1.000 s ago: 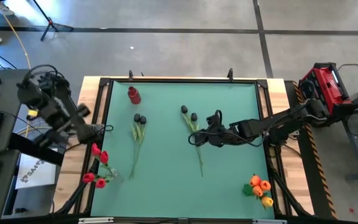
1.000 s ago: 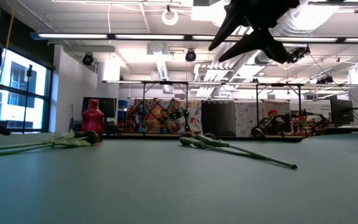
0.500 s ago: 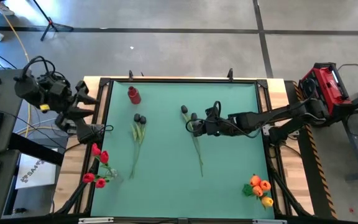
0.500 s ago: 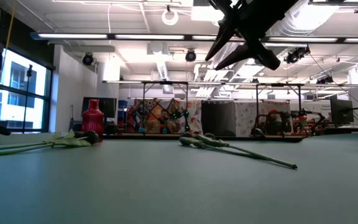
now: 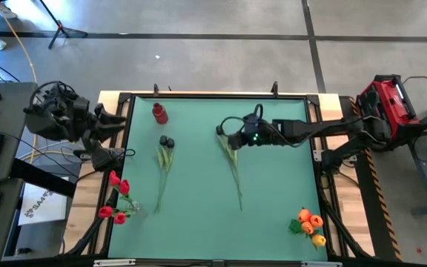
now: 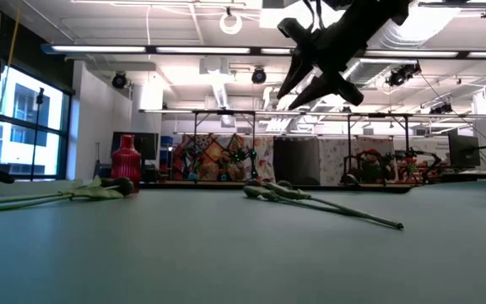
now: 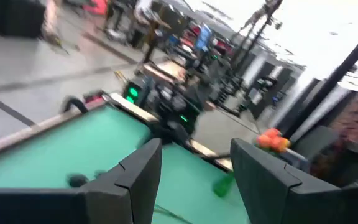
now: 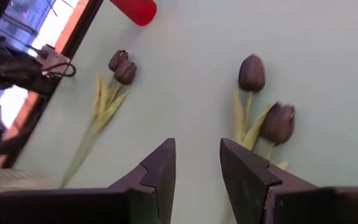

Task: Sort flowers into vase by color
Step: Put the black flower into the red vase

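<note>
Green bench (image 5: 199,222): just below the half-open, empty right pincer (image 5: 232,138) lie black tulips (image 8: 266,99), probably light and floppy; take the stem. Left pincer (image 5: 113,119) is part open.

No text, label, brand or number can be read in any of these views. A white sheet of paper (image 5: 39,204) beside the left edge of the green-topped table (image 5: 199,215) seems to carry dark print, but it is too small to make out.
</note>
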Motion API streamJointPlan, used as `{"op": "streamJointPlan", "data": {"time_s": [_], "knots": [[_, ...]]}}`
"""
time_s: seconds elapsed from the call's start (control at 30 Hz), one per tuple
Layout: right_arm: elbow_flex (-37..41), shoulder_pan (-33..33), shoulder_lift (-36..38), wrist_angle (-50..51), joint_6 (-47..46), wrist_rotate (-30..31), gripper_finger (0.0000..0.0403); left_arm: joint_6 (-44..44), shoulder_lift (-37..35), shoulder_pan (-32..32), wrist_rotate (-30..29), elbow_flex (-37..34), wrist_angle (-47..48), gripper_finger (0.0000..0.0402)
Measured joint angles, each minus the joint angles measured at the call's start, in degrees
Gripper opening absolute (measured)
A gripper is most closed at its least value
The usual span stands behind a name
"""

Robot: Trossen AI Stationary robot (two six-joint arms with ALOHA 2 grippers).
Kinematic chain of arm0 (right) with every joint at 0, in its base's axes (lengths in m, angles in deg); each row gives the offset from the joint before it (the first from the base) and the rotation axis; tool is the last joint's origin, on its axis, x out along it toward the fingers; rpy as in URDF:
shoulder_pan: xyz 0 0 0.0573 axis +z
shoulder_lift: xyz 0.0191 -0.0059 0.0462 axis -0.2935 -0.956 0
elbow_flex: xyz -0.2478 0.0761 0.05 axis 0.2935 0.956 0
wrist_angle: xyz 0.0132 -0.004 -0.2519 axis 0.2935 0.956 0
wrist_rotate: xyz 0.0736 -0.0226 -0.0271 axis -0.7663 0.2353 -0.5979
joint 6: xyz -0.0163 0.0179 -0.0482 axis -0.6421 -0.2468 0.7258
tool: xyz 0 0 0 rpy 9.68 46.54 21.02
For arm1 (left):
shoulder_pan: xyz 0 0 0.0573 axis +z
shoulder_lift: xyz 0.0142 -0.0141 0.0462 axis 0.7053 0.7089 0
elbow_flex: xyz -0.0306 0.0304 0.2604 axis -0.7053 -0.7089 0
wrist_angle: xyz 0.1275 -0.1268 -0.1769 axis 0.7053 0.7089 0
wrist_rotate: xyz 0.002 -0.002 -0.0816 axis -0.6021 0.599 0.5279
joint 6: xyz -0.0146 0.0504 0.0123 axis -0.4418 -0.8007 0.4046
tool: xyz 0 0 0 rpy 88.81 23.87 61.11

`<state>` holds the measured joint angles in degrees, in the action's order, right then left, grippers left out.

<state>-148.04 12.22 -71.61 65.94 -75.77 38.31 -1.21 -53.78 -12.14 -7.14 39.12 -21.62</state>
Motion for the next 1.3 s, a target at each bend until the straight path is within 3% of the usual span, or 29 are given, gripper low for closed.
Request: {"op": "streamJointPlan", "data": {"time_s": [0.2, 0.4, 0.53, 0.73, 1.07, 1.3], "knots": [[0.00, -3.43, -0.02, 0.01, 10.47, -3.44, 0.0114, 7.11, 5.36, 0.17, 2.17, -2.90, -0.19, 0.0175], [0.00, -6.23, -0.02, 0.00, 21.08, -5.55, 0.0114, 8.23, 13.84, 5.16, 4.08, -5.56, -9.40, 0.0157], [0.00, -7.55, -0.02, -0.89, 27.17, -5.32, 0.0114, 11.05, 20.78, 13.43, 7.50, -5.55, -12.81, 0.0155], [0.00, -8.32, -0.04, -0.91, 32.76, -6.44, 0.0114, 18.14, 28.08, 29.79, 19.26, -5.56, -12.80, 0.0166], [0.00, -8.30, -0.04, 2.45, 34.60, -10.56, 0.0114, 19.26, 28.37, 51.43, 34.67, -5.50, -9.49, 0.0170], [0.00, -8.30, -0.04, 3.08, 35.34, -10.60, 0.0114, 20.19, 35.79, 63.38, 48.08, -5.51, -3.84, 0.0170]]}}
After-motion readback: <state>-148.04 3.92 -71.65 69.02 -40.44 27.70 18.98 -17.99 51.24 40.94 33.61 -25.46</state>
